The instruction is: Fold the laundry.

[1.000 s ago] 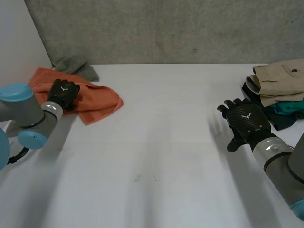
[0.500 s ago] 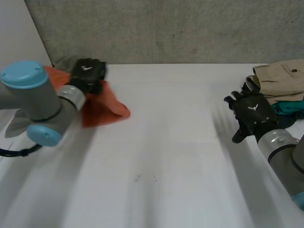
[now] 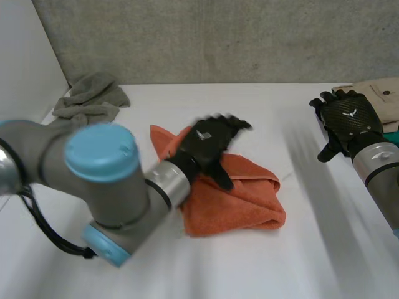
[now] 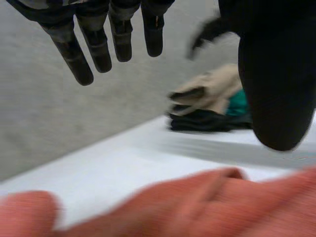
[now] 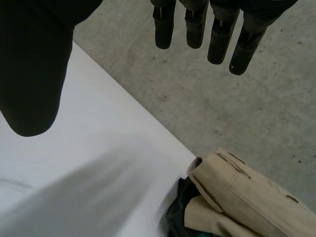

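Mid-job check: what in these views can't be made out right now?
1. Head view: whether the left robot hand touches the orange towel; blur smears its fingers.
2. Head view: most of the folded pile, behind the right robot hand and cut by the edge.
3. Left wrist view: the towel's folds, blurred under the palm.
4. Right wrist view: what lies under the tan garment, cut by the edge.

A white table (image 3: pixel 262 112) fills most of the space in front of me, its top smooth and matt. Along its far edge stands a grey concrete wall (image 3: pixel 218 37), rough and mottled, with a faint vertical seam near the middle. On the left a plain white panel (image 3: pixel 25 68) rises beside the table and meets the concrete at a slant. The light is soft and even across the tabletop
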You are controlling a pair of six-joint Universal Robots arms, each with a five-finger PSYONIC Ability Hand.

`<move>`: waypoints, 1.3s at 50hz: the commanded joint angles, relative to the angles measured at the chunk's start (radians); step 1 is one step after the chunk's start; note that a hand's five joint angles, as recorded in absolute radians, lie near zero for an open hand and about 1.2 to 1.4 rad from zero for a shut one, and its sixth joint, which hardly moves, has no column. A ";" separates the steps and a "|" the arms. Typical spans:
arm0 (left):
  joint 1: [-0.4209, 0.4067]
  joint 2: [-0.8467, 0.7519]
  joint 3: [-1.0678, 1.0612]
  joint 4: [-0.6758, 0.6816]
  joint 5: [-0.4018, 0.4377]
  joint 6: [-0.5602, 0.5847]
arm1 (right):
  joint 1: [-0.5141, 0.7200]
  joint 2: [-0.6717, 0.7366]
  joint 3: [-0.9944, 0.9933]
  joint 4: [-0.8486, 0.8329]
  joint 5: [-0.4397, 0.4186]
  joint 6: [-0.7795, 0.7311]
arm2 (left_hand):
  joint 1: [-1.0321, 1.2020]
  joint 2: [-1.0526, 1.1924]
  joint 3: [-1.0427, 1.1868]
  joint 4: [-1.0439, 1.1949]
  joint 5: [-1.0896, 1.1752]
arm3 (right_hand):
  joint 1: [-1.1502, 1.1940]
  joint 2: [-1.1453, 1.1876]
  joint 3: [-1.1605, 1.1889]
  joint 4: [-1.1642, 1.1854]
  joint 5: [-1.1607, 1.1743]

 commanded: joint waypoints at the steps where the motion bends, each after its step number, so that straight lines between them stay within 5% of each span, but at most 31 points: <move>1: 0.140 0.048 0.026 0.007 -0.023 0.060 | 0.025 0.000 -0.039 0.153 -0.004 0.004 | 0.048 0.042 0.041 0.046 0.058 | -0.029 -0.049 -0.046 -0.066 -0.060; 10: 0.226 -0.149 0.188 -0.060 0.019 0.339 | 0.130 0.044 -0.140 0.380 -0.009 0.065 | 0.116 0.109 0.109 0.114 0.125 | -0.029 -0.049 -0.046 -0.066 -0.060; 14: 0.235 -0.241 0.237 -0.154 0.111 0.442 | 0.147 0.150 -0.223 0.414 -0.009 0.132 | 0.133 0.127 0.126 0.131 0.143 | -0.029 -0.049 -0.046 -0.066 -0.060; 24: 0.223 -0.284 0.231 -0.173 0.153 0.453 | 0.154 0.345 -0.421 0.480 -0.004 0.183 | 0.313 0.306 0.305 0.311 0.322 | -0.029 -0.049 -0.046 -0.066 -0.060; 32: 0.217 -0.315 0.245 -0.104 0.105 0.473 | 0.156 0.349 -0.423 0.482 -0.004 0.185 | 0.354 0.347 0.346 0.352 0.363 | -0.029 -0.049 -0.046 -0.066 -0.060; 47: 0.212 -0.366 0.253 -0.022 0.082 0.548 | 0.145 0.343 -0.400 0.480 0.002 0.174 | 1.131 1.124 1.124 1.129 1.140 | -0.029 -0.049 -0.046 -0.066 -0.060; 65: 0.186 -0.094 0.182 -0.123 0.046 0.527 | 0.142 0.293 -0.418 0.520 -0.012 0.145 | 1.131 1.125 1.124 1.129 1.141 | -0.029 -0.049 -0.046 -0.066 -0.060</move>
